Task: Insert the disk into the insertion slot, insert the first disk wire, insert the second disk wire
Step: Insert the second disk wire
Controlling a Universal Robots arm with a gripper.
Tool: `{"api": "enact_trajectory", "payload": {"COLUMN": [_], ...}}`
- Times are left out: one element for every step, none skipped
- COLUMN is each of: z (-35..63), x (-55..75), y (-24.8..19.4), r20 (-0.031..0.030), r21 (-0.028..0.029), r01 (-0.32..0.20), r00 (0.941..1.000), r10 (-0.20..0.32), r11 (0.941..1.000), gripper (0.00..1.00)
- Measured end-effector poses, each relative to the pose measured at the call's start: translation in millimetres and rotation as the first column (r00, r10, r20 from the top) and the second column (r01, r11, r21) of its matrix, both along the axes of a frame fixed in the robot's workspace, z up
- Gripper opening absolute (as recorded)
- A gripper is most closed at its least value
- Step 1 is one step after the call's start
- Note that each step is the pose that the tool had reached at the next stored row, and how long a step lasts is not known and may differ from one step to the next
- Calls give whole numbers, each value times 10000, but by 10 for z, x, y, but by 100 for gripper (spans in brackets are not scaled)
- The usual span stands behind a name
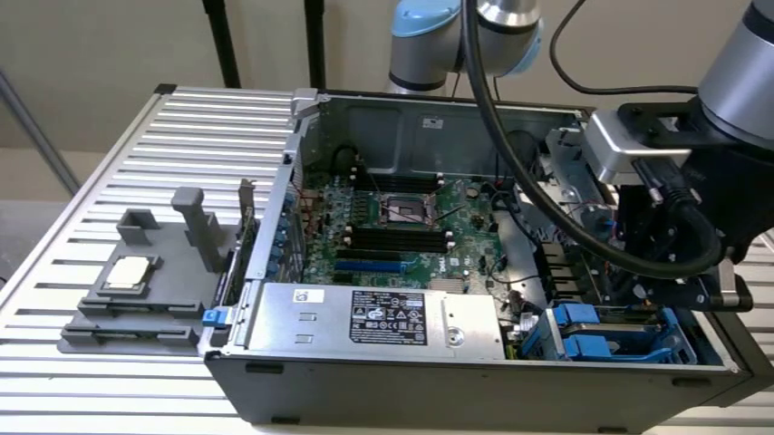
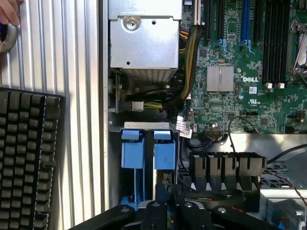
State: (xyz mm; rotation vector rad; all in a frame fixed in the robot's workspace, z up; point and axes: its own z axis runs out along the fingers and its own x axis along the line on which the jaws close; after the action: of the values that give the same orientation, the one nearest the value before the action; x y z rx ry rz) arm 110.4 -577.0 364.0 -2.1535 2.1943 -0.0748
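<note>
Pincer [image 2: 165, 201] shut over the insertion slot [image 1: 623, 333] near the case's right; disk likely rigid, heavy, best gripped by its blue carrier [image 2: 164, 153].

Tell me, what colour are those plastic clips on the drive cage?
Bright blue clips, clearest in the wrist view.

- Worktop [image 1: 109, 163]: ribbed metal slats, pale, satin sheen.
- Computer case [image 1: 400, 113]: dull grey sheet metal inside.
- Power-supply box [image 1: 375, 317]: bright bare metal, paper label.
- Insertion slot [image 2: 146, 148]: bright blue plastic clips, smooth, slightly glossy.
- Motherboard [image 1: 400, 227]: green board, matt.
- Stand [image 1: 140, 299]: dark grey plastic, matt.
- My fingers [image 2: 168, 196]: black, matt, hard-looking.
- Keyboard [image 2: 26, 158]: black plastic keys, matt.
</note>
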Motion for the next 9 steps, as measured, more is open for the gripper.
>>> {"api": "enact_trajectory", "payload": {"z": [-11,-20,-31,-40,-52,-64,-77,-91,-106], "x": [-2,-3,-3,-3,-3,-3,-4,-4,-4], "y": [-1,-1,-1,-1,-3,-7,-12,-16,-20], "r20": [24,54,85,115,144,168,186,204,220], "r21": [37,83,130,172,208,235,259,286,310], "r01": [0,0,-1,-2,-2,-2,-2,-4,-4], "r00": [10000,10000,10000,9999,9999,9999,9998,9998,9998], "r10": [0,0,0,0,-1,-2,-2,-2,-3], "r11": [10000,10000,9999,9999,9998,9997,9997,9996,9995], "gripper": [16,16,16,16,16,16,16,16,16]}}
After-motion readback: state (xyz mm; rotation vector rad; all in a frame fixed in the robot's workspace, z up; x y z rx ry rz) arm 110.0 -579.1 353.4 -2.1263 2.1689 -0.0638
